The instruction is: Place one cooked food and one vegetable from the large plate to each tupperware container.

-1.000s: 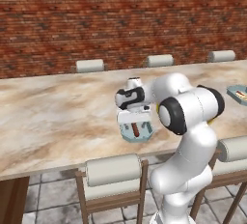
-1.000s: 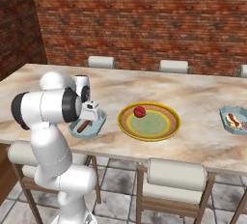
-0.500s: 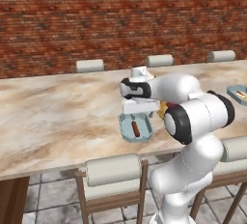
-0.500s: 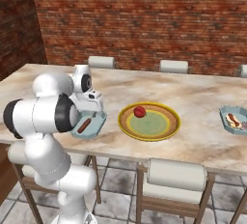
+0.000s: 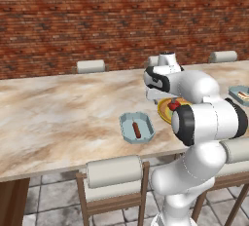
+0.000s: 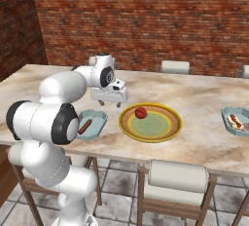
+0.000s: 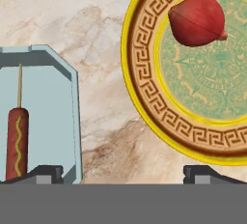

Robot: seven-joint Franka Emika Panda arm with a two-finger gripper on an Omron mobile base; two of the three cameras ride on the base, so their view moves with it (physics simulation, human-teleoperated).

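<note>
The large plate (image 6: pixel 171 131) (image 7: pixel 144 97), yellow-rimmed, lies mid-table and carries a red onion (image 6: pixel 141 112) (image 7: pixel 198 20) (image 5: pixel 174 106). To its left sits a light-blue tupperware container (image 6: pixel 99 118) (image 7: pixel 53 97) (image 5: pixel 146 119) with a corn dog on a stick (image 6: pixel 85 126) (image 7: pixel 17 141) (image 5: pixel 137 130) inside. The second container (image 6: pixel 227 115) (image 5: pixel 234 91), at the far right, holds a hot dog and another bit of food. My gripper (image 6: pixel 109 104) (image 7: pixel 123 175) hangs open and empty above the bare marble between the left container and the plate, its fingertips (image 7: pixel 46 172) wide apart.
The marble table (image 6: pixel 194 93) runs along a brick wall. Chairs stand at the near edge (image 6: pixel 175 174) (image 5: pixel 114 171) and on the far side (image 6: pixel 175 66). My own arm hides part of the plate in the left base view.
The gripper has lifted off the left container, leaving the corn dog in it, and swung right toward the plate.
</note>
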